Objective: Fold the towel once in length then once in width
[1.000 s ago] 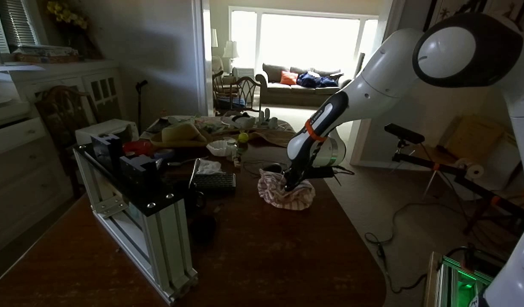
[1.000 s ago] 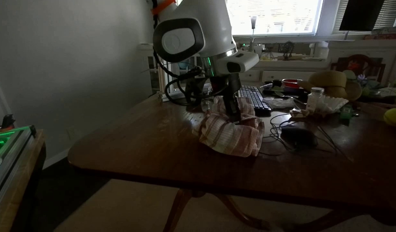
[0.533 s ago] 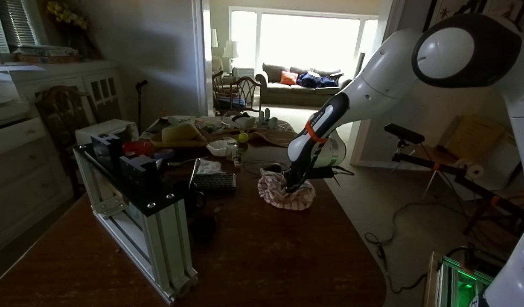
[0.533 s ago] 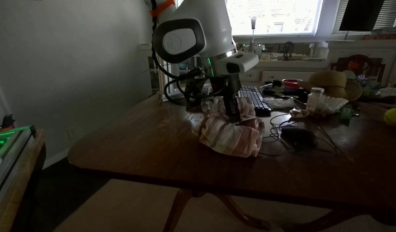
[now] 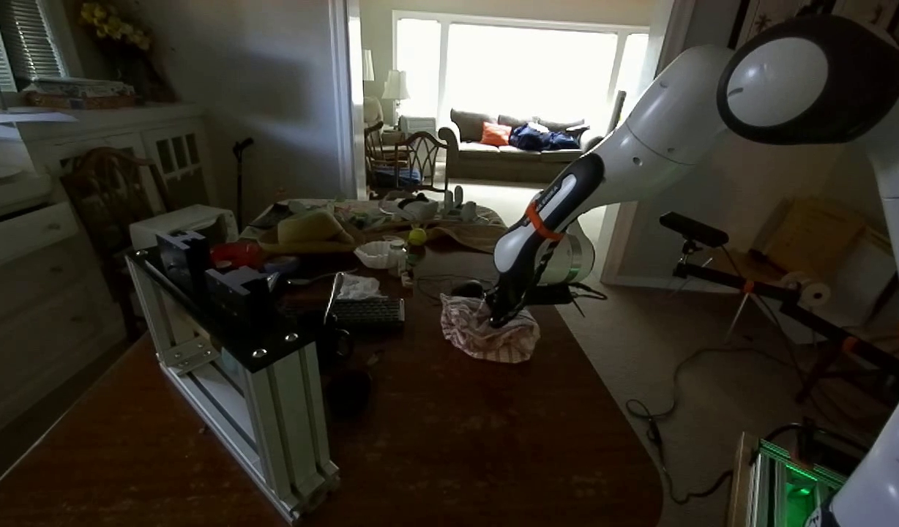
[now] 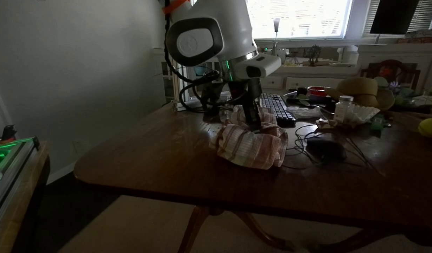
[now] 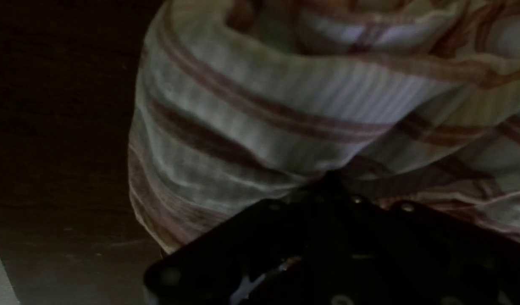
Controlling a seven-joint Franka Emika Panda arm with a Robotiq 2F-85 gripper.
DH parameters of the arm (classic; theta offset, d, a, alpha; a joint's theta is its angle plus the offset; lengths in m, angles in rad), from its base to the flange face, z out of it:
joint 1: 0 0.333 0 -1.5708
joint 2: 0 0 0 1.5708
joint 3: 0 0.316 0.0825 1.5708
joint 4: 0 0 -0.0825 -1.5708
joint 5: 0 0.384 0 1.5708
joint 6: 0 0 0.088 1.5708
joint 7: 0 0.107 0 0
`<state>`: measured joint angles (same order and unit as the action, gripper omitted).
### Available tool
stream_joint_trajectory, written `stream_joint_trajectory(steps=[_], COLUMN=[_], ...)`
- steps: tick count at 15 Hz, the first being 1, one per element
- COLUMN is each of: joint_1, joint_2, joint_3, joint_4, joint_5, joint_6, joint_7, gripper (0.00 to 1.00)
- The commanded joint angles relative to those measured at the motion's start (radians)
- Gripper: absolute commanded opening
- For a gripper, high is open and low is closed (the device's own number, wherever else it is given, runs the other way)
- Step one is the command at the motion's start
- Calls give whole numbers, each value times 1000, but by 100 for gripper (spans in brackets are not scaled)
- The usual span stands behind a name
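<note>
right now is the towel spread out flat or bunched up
Bunched up: both exterior views show the towel in a rumpled heap on the table; the wrist view shows creases at the gripper.

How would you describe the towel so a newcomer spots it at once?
Find the dark wooden table, then follow the white arm down to its black claw. The towel is the crumpled bundle at the claw's tips; reddish stripes on pale cloth set it apart from the plain whitish wad beside the keyboard.
</note>
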<state>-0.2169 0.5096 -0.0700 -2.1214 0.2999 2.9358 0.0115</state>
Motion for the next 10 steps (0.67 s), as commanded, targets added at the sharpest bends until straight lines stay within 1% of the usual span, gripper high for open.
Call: stream_joint_trajectory(steps=[1, 2, 5, 6, 8, 9, 10], joint_1=[17, 33, 117, 156, 221, 275, 298], joint_2=[-106, -134, -224, -253, -322, -356, -402], joint_3=[-10, -26, -126, -171, -249, -308, -328], joint_4=[-91, -111, -175, -198, -234, -251, -267], joint_5=[-50, -63, -152, -195, -290, -345, -382], joint_6=[-30, -39, -63, -52, -68, -81, -111], joint_7=[15, 31, 115, 168, 273, 339, 392], gripper=[34, 40, 64, 70, 86, 93, 99])
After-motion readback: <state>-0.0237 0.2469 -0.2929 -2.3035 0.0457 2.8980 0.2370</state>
